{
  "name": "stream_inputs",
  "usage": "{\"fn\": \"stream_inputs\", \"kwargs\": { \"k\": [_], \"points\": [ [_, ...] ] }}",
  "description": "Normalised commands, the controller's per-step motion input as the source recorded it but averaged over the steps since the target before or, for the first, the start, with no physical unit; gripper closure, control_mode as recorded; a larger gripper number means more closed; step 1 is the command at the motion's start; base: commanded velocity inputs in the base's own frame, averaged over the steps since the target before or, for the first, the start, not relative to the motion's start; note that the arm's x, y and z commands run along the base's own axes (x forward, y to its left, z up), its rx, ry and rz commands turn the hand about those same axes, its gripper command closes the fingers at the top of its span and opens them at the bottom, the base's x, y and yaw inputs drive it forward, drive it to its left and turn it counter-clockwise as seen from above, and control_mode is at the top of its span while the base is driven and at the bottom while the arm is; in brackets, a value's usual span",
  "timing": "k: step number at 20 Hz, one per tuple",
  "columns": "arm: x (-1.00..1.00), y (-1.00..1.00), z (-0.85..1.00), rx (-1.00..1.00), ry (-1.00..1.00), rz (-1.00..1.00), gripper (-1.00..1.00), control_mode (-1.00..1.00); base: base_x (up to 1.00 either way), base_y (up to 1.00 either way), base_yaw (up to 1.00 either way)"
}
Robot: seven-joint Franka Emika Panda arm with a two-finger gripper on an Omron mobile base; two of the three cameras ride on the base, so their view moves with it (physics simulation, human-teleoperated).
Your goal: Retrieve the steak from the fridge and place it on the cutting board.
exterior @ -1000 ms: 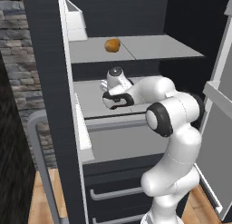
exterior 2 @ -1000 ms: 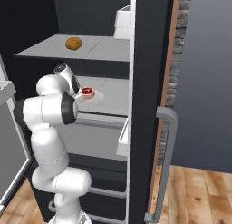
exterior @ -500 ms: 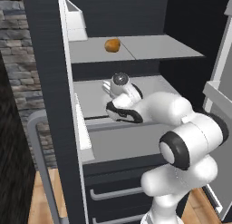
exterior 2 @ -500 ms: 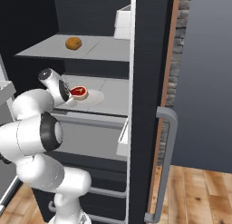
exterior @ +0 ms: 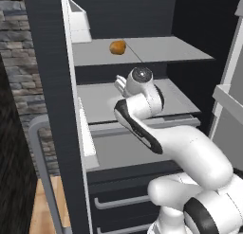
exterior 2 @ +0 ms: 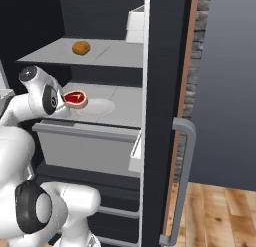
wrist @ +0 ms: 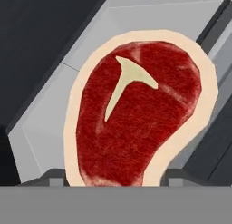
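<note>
Reaching into the open fridge, the white arm folds forward from its base, the forearm sloping up toward the middle shelf and the wrist bent so the hand sits low over that shelf's front part. In the left base view the wrist's round joint stands just above the shelf's front edge, with the end effector beyond it, largely hidden by the wrist. In the right base view the hand is at the left of the compartment with the steak right at its tip, lifted a little and beside the round white plate, which lies flat on the shelf. The hand view looks straight at the steak: red face, pale rim and a pale T-shaped mark, its lower edge sitting between the two finger tips at the bottom, so the end effector is closed onto the meat. An orange-brown lump of food rests on the upper shelf, well apart from the hand.
</note>
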Motion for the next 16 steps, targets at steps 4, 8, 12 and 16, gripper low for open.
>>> {"fn": "stream_inputs", "kwargs": {
  "k": [4, 8, 12, 16],
  "points": [
    [-1.0, -0.16, 1.0, 0.07, 0.18, -0.02, 1.0, -1.0, 0.0, 0.0, 0.0],
    [-1.0, -0.43, 0.96, 0.1, 0.22, 0.0, 1.0, -1.0, 0.0, 0.0, 0.0],
    [-0.96, -0.31, 0.4, 0.01, 0.05, 0.0, 1.0, -1.0, 0.0, 0.0, 0.0],
    [-0.05, 0.0, 0.0, 0.0, -0.02, 0.0, 1.0, -1.0, 0.0, 0.0, 0.0]
  ]
}}
